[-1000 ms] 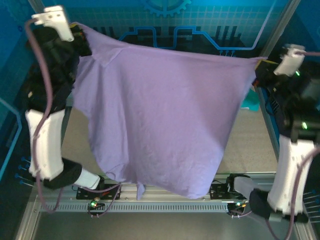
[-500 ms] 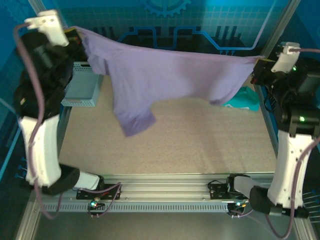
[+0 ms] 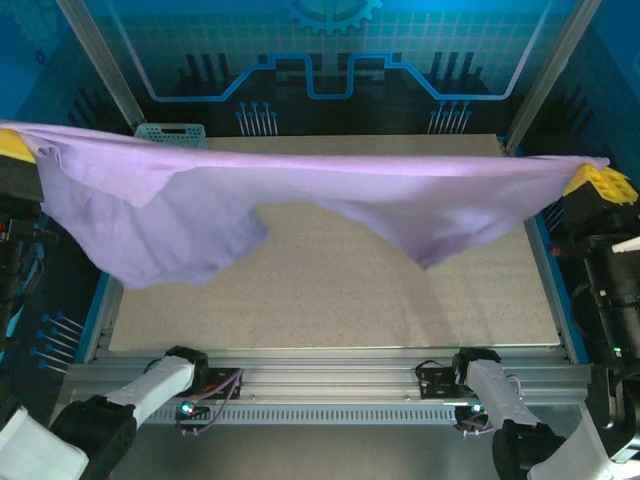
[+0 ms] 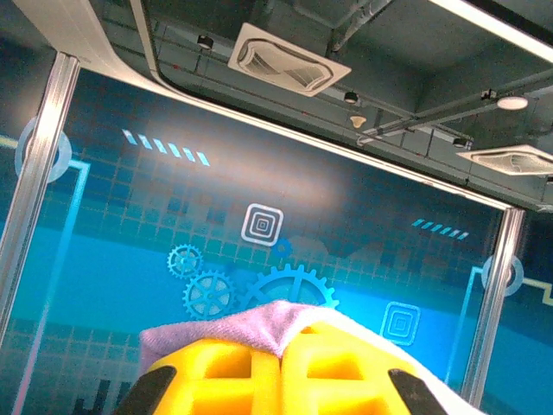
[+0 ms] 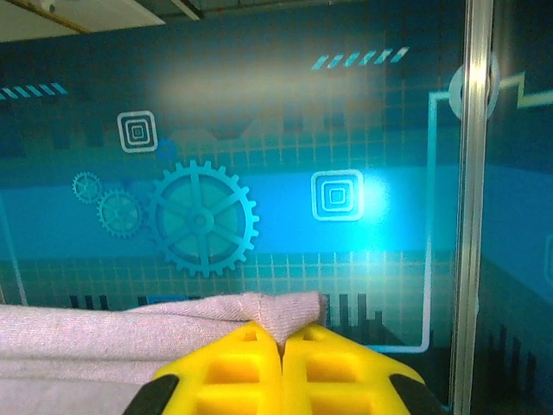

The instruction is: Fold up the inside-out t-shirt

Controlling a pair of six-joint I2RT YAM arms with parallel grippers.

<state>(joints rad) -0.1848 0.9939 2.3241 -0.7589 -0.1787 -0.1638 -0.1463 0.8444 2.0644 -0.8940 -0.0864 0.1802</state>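
So we've got the t-shirt strung out in mid-air like a washing line. The left gripper and right gripper each pinch a corner of it. Both wrist views show the yellow fingers closed tight with a bit of lavender fabric squeezed between them, so each one definitely has a grip.

The top edge runs pretty taut from one side to the other, and the grippers sit out past the left and right edges of the table. The bottom edge is a mess though. A big lobe sags on the left, there's a pointy bit right of middle, and a shallow arch sits between them. As far as we can tell, none of it touches the tabletop.

Our read is that this is the spread-it-out step and no fold has been made yet. The next move probably calls for lowering both arms together and moving the held edge towards the far side of the table, so the hanging part lands flat and doesn't bunch up.

There's plenty of open tabletop underneath. The things to watch are the crate at the far left corner and the frame posts on either side. We also need to keep the tension even so neither corner slips out.
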